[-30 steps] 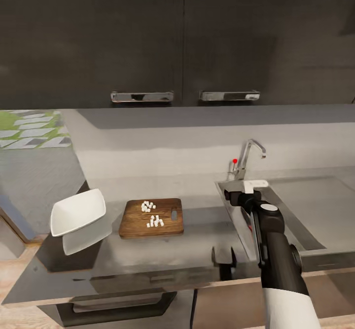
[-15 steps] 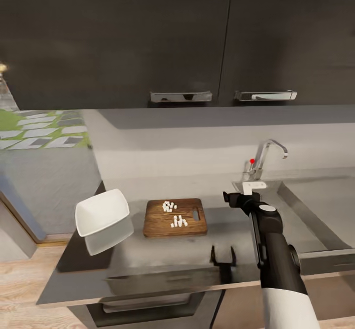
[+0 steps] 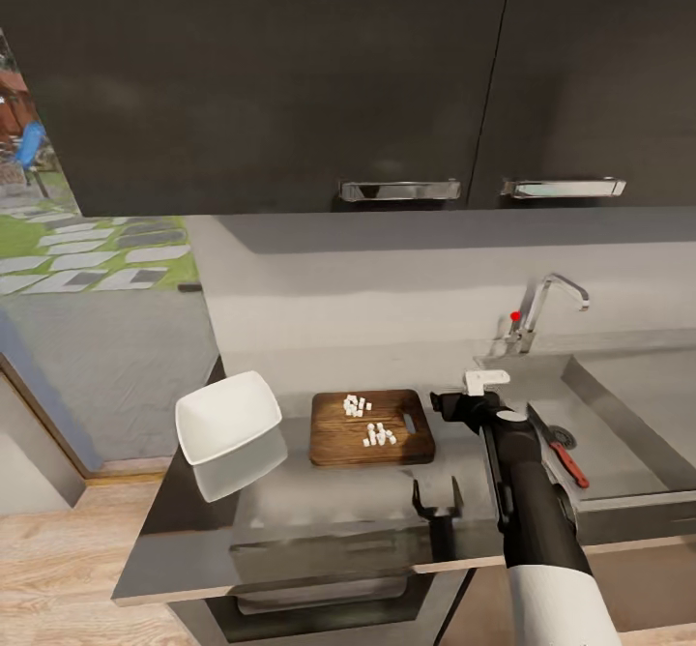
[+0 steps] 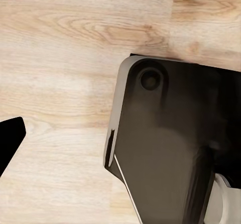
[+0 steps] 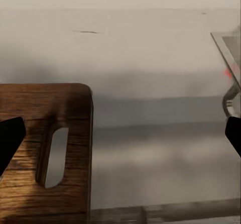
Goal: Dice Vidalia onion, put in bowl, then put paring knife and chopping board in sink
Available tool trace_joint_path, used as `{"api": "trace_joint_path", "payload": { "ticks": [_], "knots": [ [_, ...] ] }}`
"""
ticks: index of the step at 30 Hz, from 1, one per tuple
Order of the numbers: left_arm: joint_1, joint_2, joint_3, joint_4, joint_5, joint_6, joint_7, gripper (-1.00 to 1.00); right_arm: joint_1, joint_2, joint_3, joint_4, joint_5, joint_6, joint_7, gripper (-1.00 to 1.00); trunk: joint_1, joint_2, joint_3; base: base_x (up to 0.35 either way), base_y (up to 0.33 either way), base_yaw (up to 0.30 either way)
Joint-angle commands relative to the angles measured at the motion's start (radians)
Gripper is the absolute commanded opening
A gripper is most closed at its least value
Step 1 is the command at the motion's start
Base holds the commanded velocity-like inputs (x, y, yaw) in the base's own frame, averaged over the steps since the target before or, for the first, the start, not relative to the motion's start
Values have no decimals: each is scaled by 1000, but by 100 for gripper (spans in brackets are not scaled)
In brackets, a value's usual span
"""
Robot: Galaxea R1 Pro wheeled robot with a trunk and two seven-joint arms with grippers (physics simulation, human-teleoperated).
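The right pincer (image 3: 474, 396) hovers wide open and empty over the counter (image 3: 319, 501), just beside the slot-handle end of the chopping board (image 3: 372, 428). In the right wrist view its dark fingertips (image 5: 10, 136) sit far apart at either edge. White diced onion (image 3: 367, 421) lies in two small heaps on the board. The white bowl (image 3: 227, 416) stands at the board's other side. The paring knife (image 3: 565, 457) lies in the sink (image 3: 628, 424). The left pincer's state cannot be told; its wrist view looks at wooden floor (image 4: 60, 58).
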Motion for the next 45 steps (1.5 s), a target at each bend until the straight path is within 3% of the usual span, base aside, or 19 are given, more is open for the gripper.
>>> {"api": "trace_joint_path", "payload": {
  "ticks": [1, 24, 45],
  "knots": [
    [0, 1, -1, -1, 10, 0, -5, 100, -1, 1, -2, 9, 11, 2, 9, 100, 1, -2, -2, 0, 5, 0],
    [0, 1, -1, -2, 10, 0, -5, 100, -1, 1, -5, 27, 12, 4, 12, 100, 1, -2, -3, 80, 0, 0],
    [0, 1, -1, -1, 10, 0, -5, 100, -1, 1, -5, 27, 13, 2, 11, 100, 1, -2, -31, 1, 0, 0]
  ]
}}
